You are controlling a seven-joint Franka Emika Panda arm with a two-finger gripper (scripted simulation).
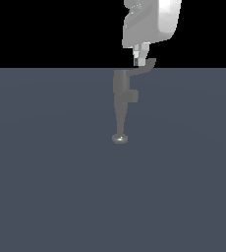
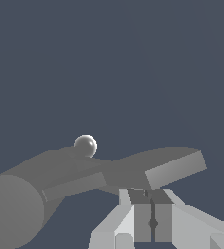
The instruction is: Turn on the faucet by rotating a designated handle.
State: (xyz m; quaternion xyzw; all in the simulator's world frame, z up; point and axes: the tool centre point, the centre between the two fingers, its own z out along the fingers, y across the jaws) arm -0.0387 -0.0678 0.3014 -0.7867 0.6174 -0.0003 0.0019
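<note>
Right, near the exterior view's middle stood the faucet [image 1: 120,93], its cylindrical body upright on the grey floor [image 1: 46,187] and its tapering spout ending in a shiny rounded tip. Further right, the handle [image 1: 145,66] jutted sideways from the body's top. Above it hung the gripper [image 1: 140,61], fingertips at the paddle end; the wrist view showed its fingers [image 2: 143,221] pressed together, gripping nothing

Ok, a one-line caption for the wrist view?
Closed gripper poised at the handle of the grey faucet, shiny spout tip behind.
</note>
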